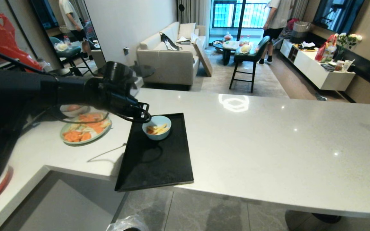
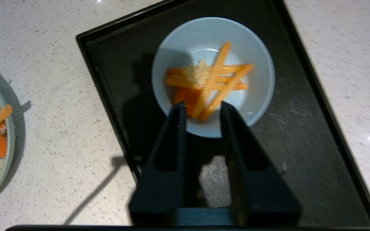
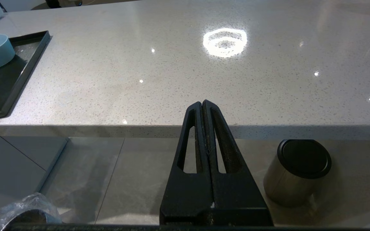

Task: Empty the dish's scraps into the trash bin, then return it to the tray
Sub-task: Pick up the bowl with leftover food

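The tray (image 1: 159, 166) lies on the counter (image 1: 268, 144) toward its left part, its near end jutting over the counter's near edge. The dish (image 1: 156, 127) stands on the tray's far end, with the scraps (image 1: 156, 129) inside it. Left of the tray, on the counter, sits a plate of slices (image 1: 85, 130), and just behind that plate a bowl (image 1: 72, 109) (partly hidden by the left arm). The left gripper (image 2: 200, 107) hangs above the dish's left rim. The trash bin (image 1: 128, 224) stands on the floor below the tray's near end. A lidded bin (image 3: 295, 173) stands on the floor farther right, under the counter's edge.
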